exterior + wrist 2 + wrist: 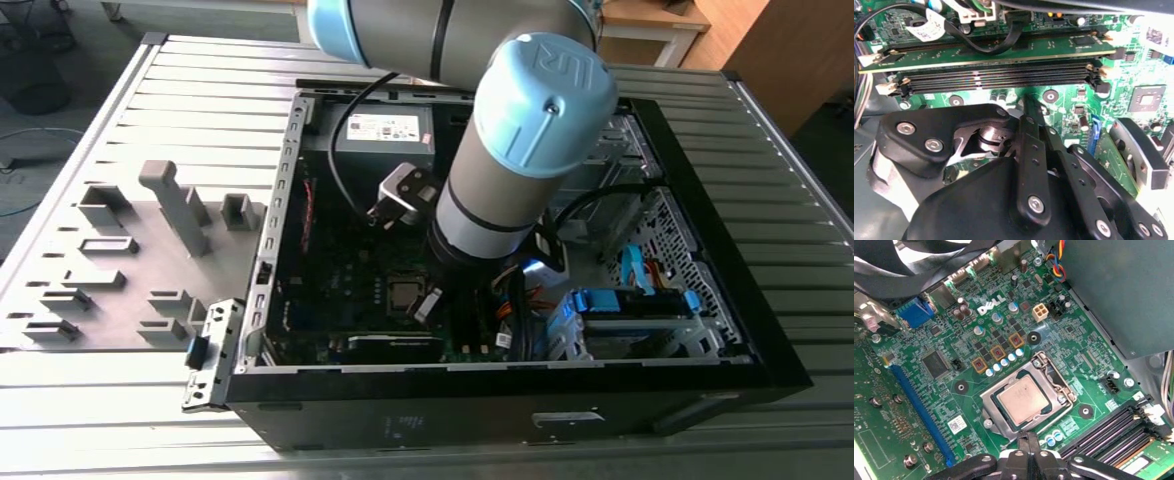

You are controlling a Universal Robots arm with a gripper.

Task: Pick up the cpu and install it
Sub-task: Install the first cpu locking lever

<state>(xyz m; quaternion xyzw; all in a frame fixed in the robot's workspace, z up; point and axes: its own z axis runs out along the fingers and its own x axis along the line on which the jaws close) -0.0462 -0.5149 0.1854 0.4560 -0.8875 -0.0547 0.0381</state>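
— Silver-grey metal catches the eye first: where does the cpu (pixel 1021 399) lie?

— It sits flat in the socket frame (pixel 1061 400) on the green motherboard (pixel 944 320) in the first wrist view, with the metal bracket around it. In the exterior view it shows as a small pale square (pixel 403 292) deep inside the computer case (pixel 747 350), just beside the arm (pixel 514 170) on the exterior view's left.

— And the gripper?

— In the first wrist view the gripper (pixel 1028 438) hangs just beside the socket's edge, near the chip but apart from it. Its two fingers (pixel 1023 444) stand pressed together with no gap, clenched on nothing.

— The second wrist view?

— There the gripper (pixel 1032 112) points at the board between its black linkage plates, fingers (pixel 1029 131) likewise together, just short of the memory slots (pixel 999 77).

— What crowds the spot?

— Black memory slots (pixel 1114 432) run close along one side of the socket. A blue expansion slot (pixel 921 412) lies on the other side, well apart. A black cable (pixel 979 42) loops over a memory stick (pixel 1064 46). The power supply (pixel 384 132) sits at the far end of the case.
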